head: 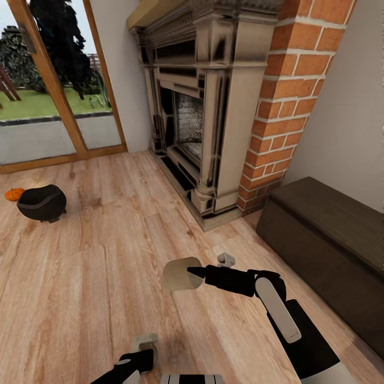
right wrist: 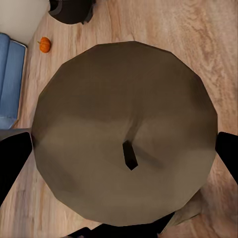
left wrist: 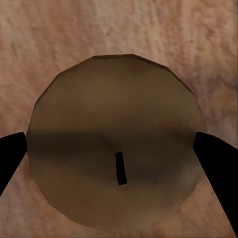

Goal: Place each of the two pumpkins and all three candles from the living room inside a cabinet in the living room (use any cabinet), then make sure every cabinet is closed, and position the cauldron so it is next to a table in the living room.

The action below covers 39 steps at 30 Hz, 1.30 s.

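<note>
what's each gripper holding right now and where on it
Each holds a candle by its round sides, wick end facing the wrist camera: the right gripper on one candle, the left gripper on another candle.

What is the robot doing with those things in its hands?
It is carrying candles. The right gripper holds one candle out over the wooden floor, and the left gripper is closed on another candle. The dark-brown cabinet beside the brick fireplace looks closed, so no candle is inside yet. Far off by the glass door, the black cauldron and an orange pumpkin sit on the floor.
</note>
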Motion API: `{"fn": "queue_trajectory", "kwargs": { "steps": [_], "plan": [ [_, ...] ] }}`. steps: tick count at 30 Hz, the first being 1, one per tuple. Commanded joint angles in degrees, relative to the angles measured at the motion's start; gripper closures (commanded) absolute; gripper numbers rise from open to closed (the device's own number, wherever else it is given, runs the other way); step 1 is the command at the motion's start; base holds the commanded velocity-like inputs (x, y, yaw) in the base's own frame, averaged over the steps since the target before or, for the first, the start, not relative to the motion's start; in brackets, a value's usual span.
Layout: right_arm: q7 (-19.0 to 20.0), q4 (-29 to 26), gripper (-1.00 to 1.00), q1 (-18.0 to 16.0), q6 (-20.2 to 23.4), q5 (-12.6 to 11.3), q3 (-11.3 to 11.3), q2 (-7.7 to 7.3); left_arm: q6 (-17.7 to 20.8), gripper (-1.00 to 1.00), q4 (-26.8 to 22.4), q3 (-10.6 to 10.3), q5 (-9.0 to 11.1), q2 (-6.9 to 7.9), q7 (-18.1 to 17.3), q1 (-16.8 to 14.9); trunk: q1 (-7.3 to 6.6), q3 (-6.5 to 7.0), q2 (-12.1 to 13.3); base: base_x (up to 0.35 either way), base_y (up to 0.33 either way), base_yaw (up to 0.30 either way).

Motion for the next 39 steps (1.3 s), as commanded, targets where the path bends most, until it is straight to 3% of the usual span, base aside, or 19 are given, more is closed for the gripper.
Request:
{"fn": "queue_trajectory", "kwargs": {
  "steps": [1,7,12,16,18,22,25,28,33,36,39],
  "plan": [
    [0.45,0.02,1.00,-0.03,0.15,0.45,0.01,-0.07,0.26,1.00,-0.20,-0.37,0.43,0.33,0.47,-0.03,-0.03,0.18,0.00,0.000,0.000,0.000],
    [0.29,0.16,1.00,-0.03,0.11,0.51,-0.02,-0.19,0.85,1.00,-0.93,0.06,0.93,3.89,0.39,-0.10,-0.19,1.51,0.08,0.000,0.000,0.000],
    [0.27,0.32,1.00,-0.03,-0.01,0.41,-0.07,-0.22,3.85,1.00,-3.04,4.61,1.08,7.86,0.02,-0.26,-0.32,2.62,0.14,0.000,0.000,0.000],
    [0.20,0.39,1.00,-0.03,-0.02,0.40,-0.10,-0.24,12.64,1.00,-11.13,11.19,1.13,13.55,-0.61,-0.29,-0.42,3.50,0.20,0.000,0.000,0.000],
    [0.18,0.41,1.00,-0.03,-0.07,0.39,-0.08,-0.22,21.07,1.00,-17.68,18.15,1.13,17.55,-0.72,-0.24,-0.47,3.95,0.22,0.000,0.000,0.000],
    [0.18,0.42,1.00,-0.03,-0.11,0.38,-0.10,-0.27,33.38,1.00,-27.14,25.54,1.11,21.29,-0.75,0.08,-0.57,4.83,0.28,0.000,0.000,0.000],
    [0.15,0.42,1.00,-0.03,-0.11,0.38,-0.07,-0.26,38.41,1.00,-31.05,27.68,1.14,22.25,-0.76,0.26,-0.65,5.50,0.32,0.000,0.000,0.000],
    [0.10,0.71,1.00,-0.02,-0.13,0.39,-0.03,-0.28,42.94,1.00,-37.01,31.38,1.23,23.34,-0.76,0.58,-0.73,6.16,0.36,0.000,0.000,0.000],
    [0.09,1.88,1.00,-0.03,-0.27,0.54,-0.02,-0.23,53.05,1.00,-48.02,41.65,4.95,24.44,-0.76,4.83,-0.86,7.27,0.43,0.000,0.000,0.000],
    [0.09,2.01,1.00,-0.01,-0.28,0.56,-0.08,-0.24,54.20,1.00,-51.19,45.24,5.75,24.48,-0.68,7.19,-0.94,7.93,0.47,0.000,0.000,0.000],
    [0.00,2.09,1.00,-0.03,-0.29,0.48,-0.04,-0.22,54.53,1.00,-52.16,46.53,5.99,24.42,-0.51,8.01,-1.01,8.60,0.51,0.000,0.000,0.000]
  ]
}}
